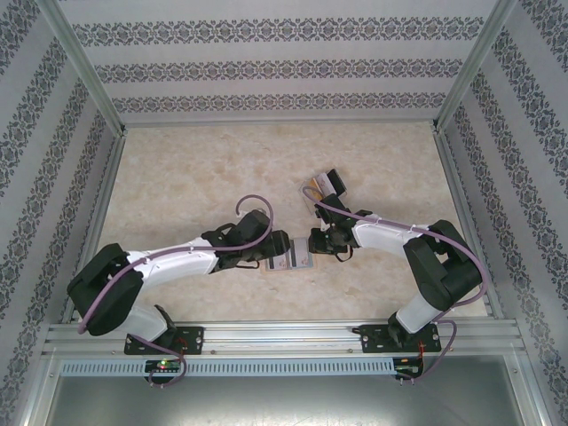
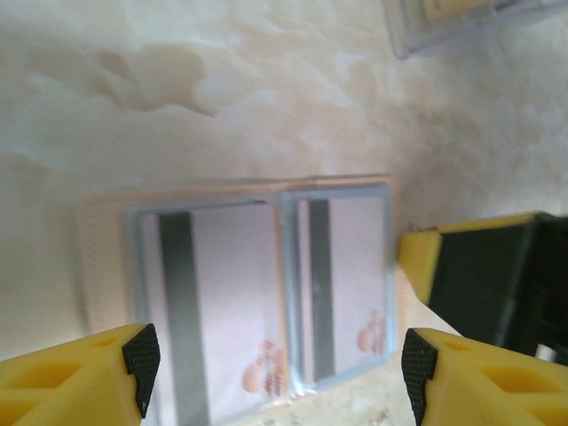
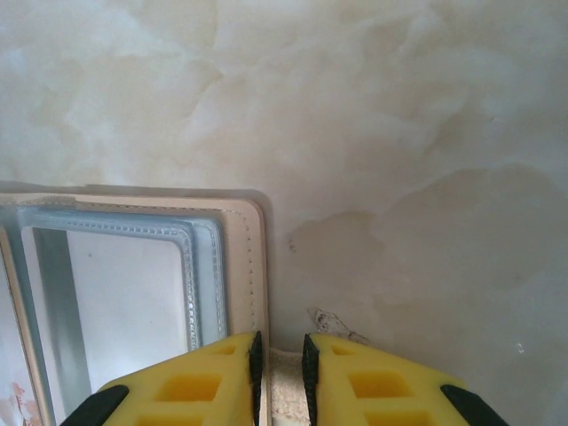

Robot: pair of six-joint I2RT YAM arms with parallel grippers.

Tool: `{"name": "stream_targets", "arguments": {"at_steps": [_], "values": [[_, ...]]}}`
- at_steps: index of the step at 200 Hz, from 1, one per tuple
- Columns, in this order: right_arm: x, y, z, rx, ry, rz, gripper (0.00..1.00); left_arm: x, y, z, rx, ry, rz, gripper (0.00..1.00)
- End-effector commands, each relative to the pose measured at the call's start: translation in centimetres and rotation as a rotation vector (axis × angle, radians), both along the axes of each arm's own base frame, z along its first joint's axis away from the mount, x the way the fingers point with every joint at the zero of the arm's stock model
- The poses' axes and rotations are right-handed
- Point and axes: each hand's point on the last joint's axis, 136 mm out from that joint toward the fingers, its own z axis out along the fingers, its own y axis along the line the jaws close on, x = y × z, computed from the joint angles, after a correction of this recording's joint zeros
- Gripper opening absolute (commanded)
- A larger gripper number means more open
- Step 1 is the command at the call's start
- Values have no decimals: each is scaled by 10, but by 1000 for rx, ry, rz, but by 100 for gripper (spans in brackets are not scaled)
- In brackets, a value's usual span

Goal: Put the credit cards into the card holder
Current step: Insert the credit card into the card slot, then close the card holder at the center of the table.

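Open on the marbled beige surface (image 2: 266, 89) beneath the released left claw (image 2: 280, 368), the flat tan card holder (image 2: 99, 266) could be dragged, its white plastic cards (image 2: 235, 293) dislodged, should the right claw (image 3: 280, 359), part open at its edge, be jerked.

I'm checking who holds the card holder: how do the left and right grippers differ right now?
The left gripper has its jaws wide apart, holding nothing; the right gripper has its jaws nearly together, but not pinching the tan edge of the card holder. The left hangs over the holder's middle; the right sits at its outer rim. Both have yellow jaws and are low over the holder.
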Motion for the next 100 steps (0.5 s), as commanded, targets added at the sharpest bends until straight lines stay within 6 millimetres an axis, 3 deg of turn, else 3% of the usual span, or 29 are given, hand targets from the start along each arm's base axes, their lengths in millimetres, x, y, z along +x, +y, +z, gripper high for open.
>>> {"name": "stream_targets", "arguments": {"at_steps": [1,58,100], "values": [[-12,-11,-21,-47,73,-18,23,0,14,-16,7,56,8,74],[-13,-10,-20,-50,72,-16,23,1,27,-36,34,131,53,75],[-14,-10,-22,-51,75,-18,23,1,18,-50,10,177,36,74]]}}
